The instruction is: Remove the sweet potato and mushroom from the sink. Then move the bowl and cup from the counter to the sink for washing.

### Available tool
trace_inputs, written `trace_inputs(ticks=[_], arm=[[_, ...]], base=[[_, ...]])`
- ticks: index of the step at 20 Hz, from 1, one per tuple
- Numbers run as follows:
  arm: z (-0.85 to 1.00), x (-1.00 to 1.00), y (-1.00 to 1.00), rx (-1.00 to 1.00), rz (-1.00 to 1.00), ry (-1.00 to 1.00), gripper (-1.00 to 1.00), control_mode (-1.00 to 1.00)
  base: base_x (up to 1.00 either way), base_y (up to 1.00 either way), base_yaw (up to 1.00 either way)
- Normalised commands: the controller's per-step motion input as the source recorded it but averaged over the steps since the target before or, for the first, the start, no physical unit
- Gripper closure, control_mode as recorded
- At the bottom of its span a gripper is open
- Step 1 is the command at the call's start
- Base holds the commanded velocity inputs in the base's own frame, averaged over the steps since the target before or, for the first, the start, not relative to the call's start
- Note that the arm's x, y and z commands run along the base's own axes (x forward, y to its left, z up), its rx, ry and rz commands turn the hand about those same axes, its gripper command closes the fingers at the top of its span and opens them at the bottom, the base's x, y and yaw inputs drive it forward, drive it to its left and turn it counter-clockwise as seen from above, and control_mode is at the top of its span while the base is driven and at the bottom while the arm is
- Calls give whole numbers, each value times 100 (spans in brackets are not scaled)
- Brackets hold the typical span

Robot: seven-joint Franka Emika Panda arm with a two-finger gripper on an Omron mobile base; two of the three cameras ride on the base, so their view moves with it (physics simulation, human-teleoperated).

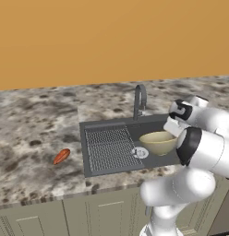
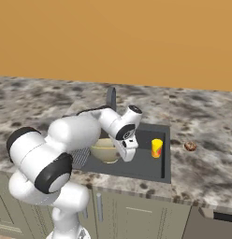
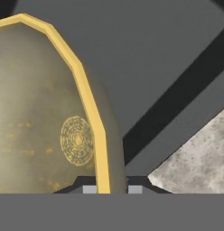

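The gripper [image 3: 109, 188] is pinching the rim of the round, wide, shallow tan-gold bowl [image 3: 46, 122]: in the hand view the paler yellow rim runs straight down between the two dark fingertips, one inside the bowl and one on its outer wall. In the base views the bowl sits in the basin of the dark grey rectangular sink [image 1: 111, 171], just right of the ribbed drainer grid and the round silver drain [image 1: 140, 152]; whether its base rests on the basin floor or hangs just above it I cannot tell. The small bright yellow cylindrical cup [image 2: 156, 148] with a red-orange mark stands upright in the same basin, near the bowl on its right and apart from it. The grey arched faucet [image 1: 140, 97] rises behind the basin.

Out on the speckled stone surface [image 1: 38, 129], the small elongated orange-red sweet potato [image 1: 61, 156] lies left of the sink, and the tiny stubby brown mushroom [image 2: 190, 146] lies right of it, both well apart from the basin.

Judging from this, only the release remains. The hazards: letting go while the bowl is tilted or off the floor could make it rock or slide into the cup, and lifting away before the jaws part fully could drag the rim and tip the bowl.
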Motion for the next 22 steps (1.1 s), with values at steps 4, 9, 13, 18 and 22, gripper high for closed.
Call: trace_inputs(ticks=[4,9,13,18,22], arm=[[-21,28,-2,4,4,0,100,-100],[-23,27,-5,5,5,0,100,-100],[-25,26,-8,6,6,0,100,-100],[-25,25,-7,5,6,0,100,-100],[-23,27,-7,5,6,0,100,-100]], base=[[0,0,0],[0,0,0],[0,0,0],[0,0,0],[0,0,0]])
